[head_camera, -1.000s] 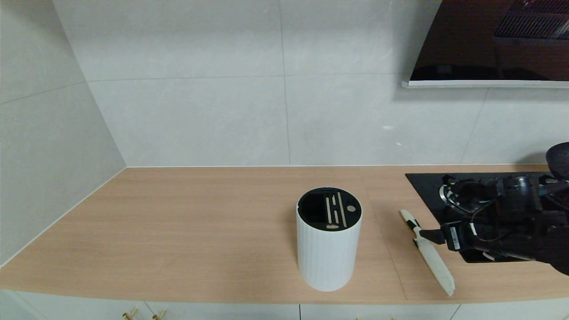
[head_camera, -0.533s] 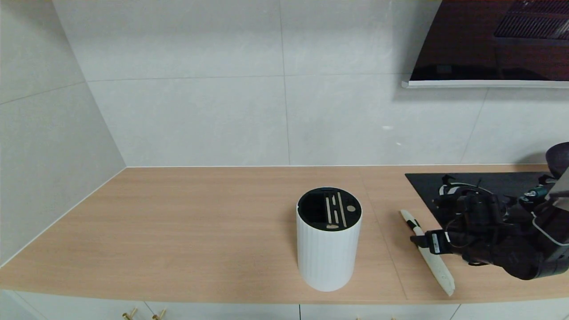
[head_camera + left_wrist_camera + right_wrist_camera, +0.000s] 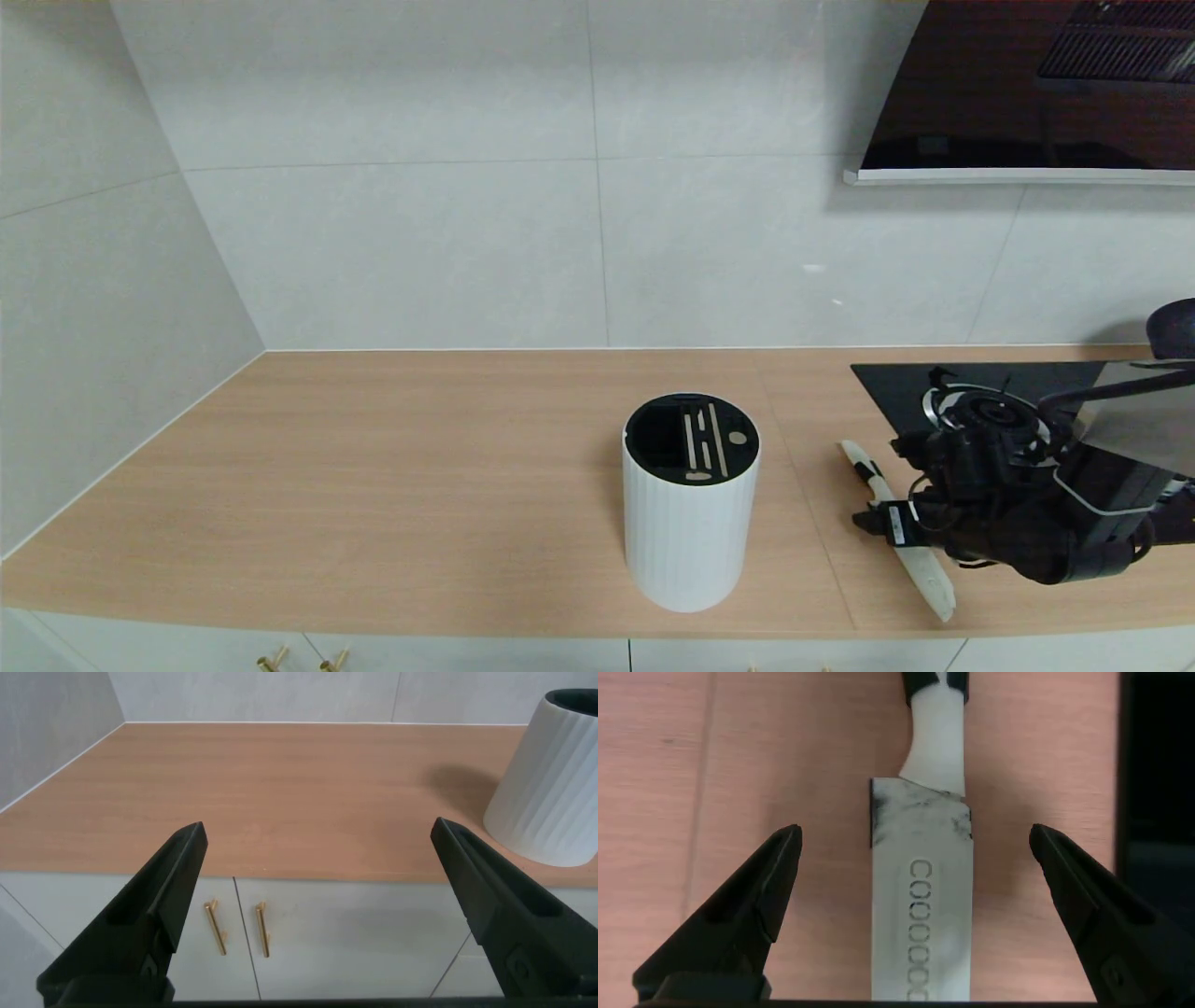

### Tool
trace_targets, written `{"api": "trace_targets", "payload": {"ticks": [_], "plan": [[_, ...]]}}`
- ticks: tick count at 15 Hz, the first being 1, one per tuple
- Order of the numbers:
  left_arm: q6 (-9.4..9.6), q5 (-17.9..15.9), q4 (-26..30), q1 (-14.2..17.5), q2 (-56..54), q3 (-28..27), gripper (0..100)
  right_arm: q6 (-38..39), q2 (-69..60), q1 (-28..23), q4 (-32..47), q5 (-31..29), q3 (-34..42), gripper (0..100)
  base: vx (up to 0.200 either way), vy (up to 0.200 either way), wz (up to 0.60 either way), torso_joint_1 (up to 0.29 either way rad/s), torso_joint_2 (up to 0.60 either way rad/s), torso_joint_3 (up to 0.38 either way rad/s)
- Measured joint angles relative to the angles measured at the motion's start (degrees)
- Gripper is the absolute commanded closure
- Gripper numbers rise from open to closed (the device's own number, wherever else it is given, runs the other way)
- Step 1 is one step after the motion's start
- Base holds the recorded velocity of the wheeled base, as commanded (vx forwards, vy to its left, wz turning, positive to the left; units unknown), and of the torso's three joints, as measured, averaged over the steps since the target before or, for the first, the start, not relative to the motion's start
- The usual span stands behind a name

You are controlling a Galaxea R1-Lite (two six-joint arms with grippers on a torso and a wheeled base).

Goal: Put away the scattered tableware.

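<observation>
A white knife (image 3: 927, 571) with a white-and-black handle lies flat on the wooden counter (image 3: 420, 467), just left of the black hob. My right gripper (image 3: 879, 523) hovers low over its middle, open. In the right wrist view the blade (image 3: 922, 887) lies between the two spread fingers of my right gripper (image 3: 913, 840), with the handle end beyond them. A white ribbed knife holder (image 3: 691, 509) with a black slotted top stands upright left of the knife. My left gripper (image 3: 318, 831) is open and holds nothing, in front of the counter's front edge, with the holder (image 3: 551, 775) off to one side.
The black hob (image 3: 910, 392) with a burner ring (image 3: 980, 411) lies at the counter's right end, a dark range hood (image 3: 1027, 93) above it. Tiled walls close the back and left. Cabinet doors with brass handles (image 3: 220, 929) sit below the counter edge.
My right arm has swung left from over the hob, and its gripper now sits over the knife's middle. The knife and holder have not moved.
</observation>
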Motion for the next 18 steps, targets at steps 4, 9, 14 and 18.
{"api": "trace_targets", "payload": {"ticks": [4,9,14,18], "plan": [[0.00,0.0,0.0,0.0,0.0,0.0,0,0.0,1.3,0.0,-1.6,-1.0,-0.3,100,0.000,0.000,0.00,0.000,0.00,0.000],[0.00,0.0,0.0,0.0,0.0,0.0,0,-0.1,1.7,-0.1,-1.8,-1.1,-0.2,100,0.000,0.000,0.00,0.000,0.00,0.000],[0.00,0.0,0.0,0.0,0.0,0.0,0,0.2,-0.3,0.1,-0.9,-1.5,0.2,100,0.000,0.000,0.00,0.000,0.00,0.000],[0.00,0.0,0.0,0.0,0.0,0.0,0,0.6,-13.4,1.5,5.4,-1.1,0.5,100,0.000,0.000,0.00,0.000,0.00,0.000]]}}
